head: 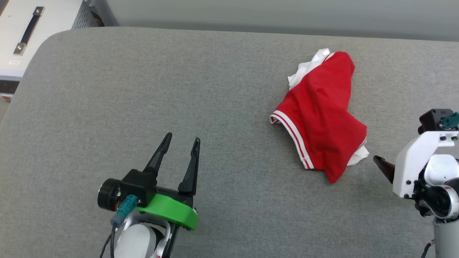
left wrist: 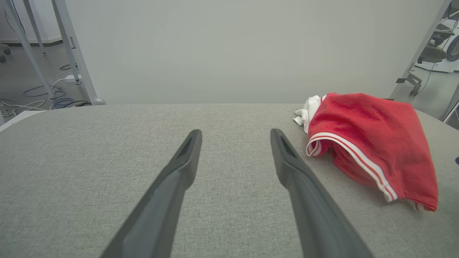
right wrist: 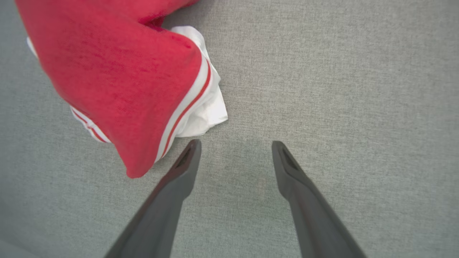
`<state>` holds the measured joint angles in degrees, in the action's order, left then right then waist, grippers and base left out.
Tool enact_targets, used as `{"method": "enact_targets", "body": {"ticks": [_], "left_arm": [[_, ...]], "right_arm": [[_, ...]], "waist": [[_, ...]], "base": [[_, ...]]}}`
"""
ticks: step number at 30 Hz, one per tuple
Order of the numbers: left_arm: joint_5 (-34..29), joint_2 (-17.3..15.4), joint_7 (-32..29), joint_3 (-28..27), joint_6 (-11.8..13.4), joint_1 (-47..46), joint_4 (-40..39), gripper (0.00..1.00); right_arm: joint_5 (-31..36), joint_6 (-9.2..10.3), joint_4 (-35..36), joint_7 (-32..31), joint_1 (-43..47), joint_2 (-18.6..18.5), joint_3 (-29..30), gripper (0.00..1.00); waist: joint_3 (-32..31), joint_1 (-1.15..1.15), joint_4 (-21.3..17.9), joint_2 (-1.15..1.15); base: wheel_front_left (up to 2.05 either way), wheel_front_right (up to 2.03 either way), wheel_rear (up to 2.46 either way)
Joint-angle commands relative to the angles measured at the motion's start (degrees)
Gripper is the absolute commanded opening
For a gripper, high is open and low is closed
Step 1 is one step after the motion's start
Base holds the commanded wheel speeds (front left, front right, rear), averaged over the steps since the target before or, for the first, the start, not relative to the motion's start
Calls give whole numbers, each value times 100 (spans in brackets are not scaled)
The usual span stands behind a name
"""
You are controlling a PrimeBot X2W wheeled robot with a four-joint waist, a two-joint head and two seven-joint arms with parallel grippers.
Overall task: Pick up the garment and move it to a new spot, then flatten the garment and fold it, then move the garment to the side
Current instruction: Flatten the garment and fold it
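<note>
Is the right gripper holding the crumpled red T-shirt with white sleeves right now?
No, the right gripper is open and empty above the grey fabric surface, beside the crumpled red T-shirt.

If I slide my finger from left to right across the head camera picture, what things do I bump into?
white cabinet → left gripper → garment → right gripper

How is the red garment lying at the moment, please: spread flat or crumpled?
Crumpled: the garment lies in a bunched heap on the grey surface, red fabric lapped over itself, white cloth poking out.
</note>
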<state>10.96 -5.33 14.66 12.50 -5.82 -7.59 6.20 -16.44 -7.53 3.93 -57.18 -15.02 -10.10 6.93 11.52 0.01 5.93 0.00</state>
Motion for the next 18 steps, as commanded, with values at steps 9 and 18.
{"method": "enact_targets", "body": {"ticks": [9,18], "left_arm": [[-104,134,34,-109,-84,-267,41,100],[-133,187,34,-176,-114,-323,46,100]], "right_arm": [[225,4,-721,17,-420,-87,-75,100],[176,4,-1269,249,-449,-191,-353,50]], "waist": [[440,-1,547,0],[568,-1,657,0]], "base": [[0,0,0],[0,0,0]]}}
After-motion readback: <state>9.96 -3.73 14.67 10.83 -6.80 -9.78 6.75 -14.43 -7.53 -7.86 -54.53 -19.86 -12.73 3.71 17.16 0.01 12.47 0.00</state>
